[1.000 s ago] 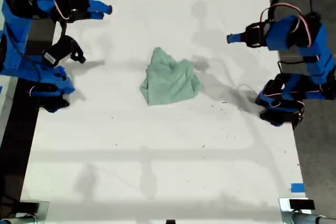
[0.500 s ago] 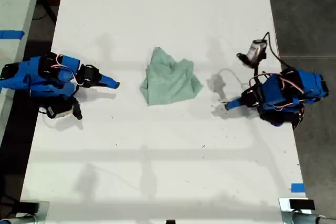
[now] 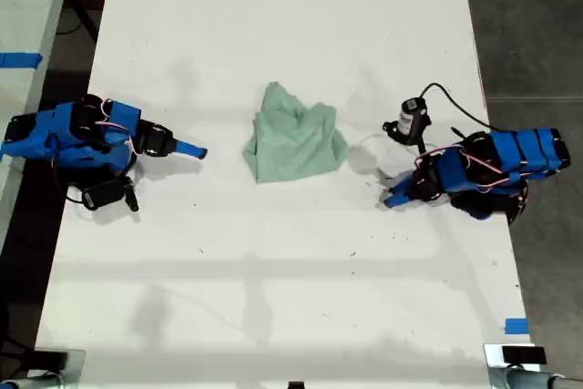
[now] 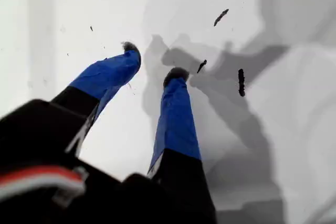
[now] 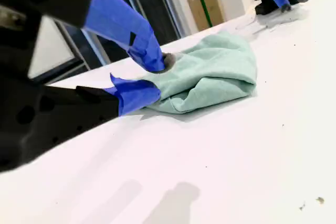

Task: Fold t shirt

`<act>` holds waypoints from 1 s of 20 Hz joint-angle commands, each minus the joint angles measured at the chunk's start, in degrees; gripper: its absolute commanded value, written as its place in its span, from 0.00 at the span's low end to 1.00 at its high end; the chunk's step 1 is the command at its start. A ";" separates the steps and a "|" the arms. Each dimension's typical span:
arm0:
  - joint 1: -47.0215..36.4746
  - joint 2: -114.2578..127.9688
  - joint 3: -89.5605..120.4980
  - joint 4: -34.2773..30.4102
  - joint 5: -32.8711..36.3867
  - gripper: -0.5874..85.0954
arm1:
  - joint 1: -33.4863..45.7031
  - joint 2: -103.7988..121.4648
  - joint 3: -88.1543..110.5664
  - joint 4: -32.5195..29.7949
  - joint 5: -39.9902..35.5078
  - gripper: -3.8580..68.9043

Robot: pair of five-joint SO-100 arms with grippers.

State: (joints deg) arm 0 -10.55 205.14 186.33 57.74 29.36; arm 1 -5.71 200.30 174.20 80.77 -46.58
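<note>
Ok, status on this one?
My first gripper open, empty, over bare table. My second gripper nearly shut, facing the t shirt, bundled mid-table. Nothing in the way.

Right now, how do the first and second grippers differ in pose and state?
My first gripper is at the exterior view's right, tilted down at bare table with dark specks. My second gripper is at that view's left, held low and nearly level.

The first wrist view shows no cloth; the second wrist view looks straight at the t shirt.

The first's jaws are part open, the second's nearly shut. Shared: both hold nothing and stand clear of the t shirt.
</note>
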 commanded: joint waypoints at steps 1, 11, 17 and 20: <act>-0.79 0.35 2.29 0.18 0.53 0.06 | -0.70 0.44 2.72 -1.76 -0.97 0.20; -0.79 0.35 2.29 0.18 0.53 0.06 | 7.82 0.44 2.72 -1.67 -0.70 0.13; -0.70 0.35 2.29 0.18 0.53 0.06 | 10.11 0.44 2.72 -1.67 -1.41 0.13; -0.62 0.35 2.29 0.18 0.53 0.06 | 10.11 0.44 2.72 -1.67 -1.41 0.13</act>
State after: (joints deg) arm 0 -10.72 205.14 186.33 57.74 29.36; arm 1 3.78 200.30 174.38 80.77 -47.11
